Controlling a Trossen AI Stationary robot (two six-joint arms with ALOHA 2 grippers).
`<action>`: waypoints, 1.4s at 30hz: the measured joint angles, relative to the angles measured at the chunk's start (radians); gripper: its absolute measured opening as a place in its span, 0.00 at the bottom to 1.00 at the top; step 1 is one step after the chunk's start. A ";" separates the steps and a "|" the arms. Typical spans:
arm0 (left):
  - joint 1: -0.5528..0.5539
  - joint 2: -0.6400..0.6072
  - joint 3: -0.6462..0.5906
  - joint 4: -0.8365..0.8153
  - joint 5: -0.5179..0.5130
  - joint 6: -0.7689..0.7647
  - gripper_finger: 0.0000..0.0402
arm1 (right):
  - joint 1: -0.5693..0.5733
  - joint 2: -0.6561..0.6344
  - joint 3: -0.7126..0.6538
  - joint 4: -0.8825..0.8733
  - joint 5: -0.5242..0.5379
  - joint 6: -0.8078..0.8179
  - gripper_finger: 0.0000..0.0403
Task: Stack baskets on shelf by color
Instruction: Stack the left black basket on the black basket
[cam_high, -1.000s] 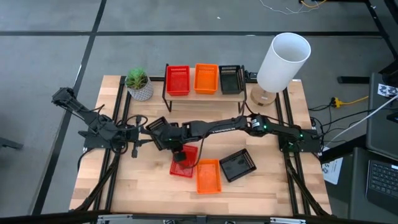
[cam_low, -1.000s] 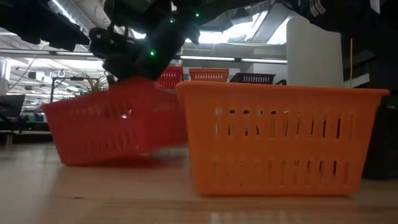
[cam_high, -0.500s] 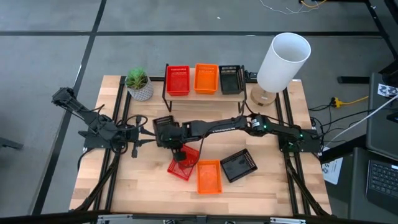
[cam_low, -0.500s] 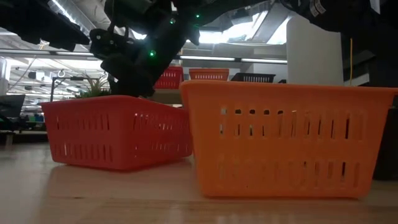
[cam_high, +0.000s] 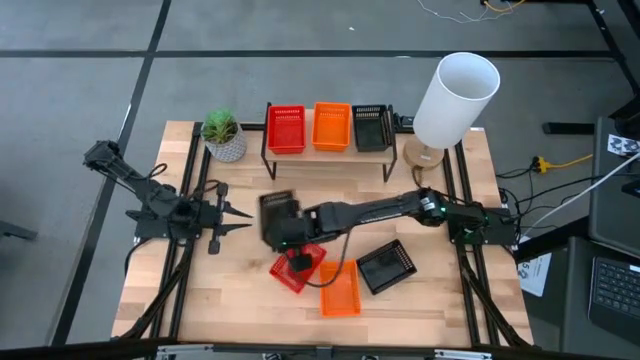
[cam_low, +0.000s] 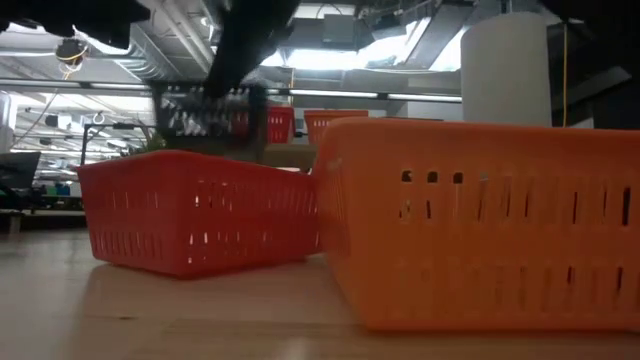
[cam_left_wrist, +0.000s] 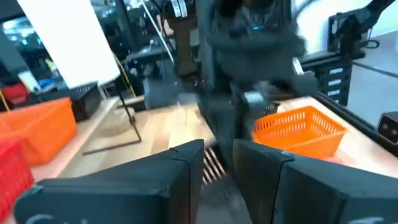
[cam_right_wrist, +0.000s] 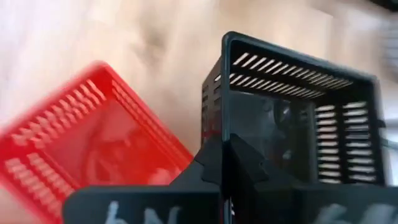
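Note:
On the shelf (cam_high: 330, 153) at the far edge stand a red basket (cam_high: 286, 128), an orange basket (cam_high: 332, 126) and a black basket (cam_high: 371, 126). My right gripper (cam_high: 290, 232) is shut on another black basket (cam_high: 277, 213), held in the air above the table's middle. Below it a red basket (cam_high: 297, 268), an orange basket (cam_high: 338, 288) and a black basket (cam_high: 385, 267) rest on the table. My left gripper (cam_high: 228, 212) stands open at the left, pointing level toward them, with nothing between its fingers. My right gripper pinches one wall of the black basket at its rim (cam_right_wrist: 225, 146) between its two fingers. The fingers slant down from the table's right. The basket (cam_low: 205, 110) is lifted clear of the table and tilted, above and beside the red basket (cam_right_wrist: 81, 143).
A potted plant (cam_high: 222, 135) stands at the far left of the table. A white lamp (cam_high: 455, 100) on a wooden base stands at the far right, beside the shelf. Bare tabletop (cam_high: 200, 290) lies near the front left.
My right gripper has shut on the black basket and risen, carrying it up clear of the table. The red basket on the table, tipped up a second ago, now lies flat and has turned. The orange basket has slid a little toward the near edge.

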 joint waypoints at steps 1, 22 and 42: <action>0.000 0.000 0.000 0.008 0.001 0.009 0.20 | 0.007 -0.020 0.005 -0.029 0.045 0.014 0.00; 0.001 0.000 0.000 0.008 -0.005 0.023 0.20 | 0.031 -0.513 -0.011 -0.572 0.657 0.211 0.00; 0.000 0.000 0.000 0.006 -0.013 0.007 0.20 | -0.320 -1.079 -0.803 0.024 0.326 -0.260 0.00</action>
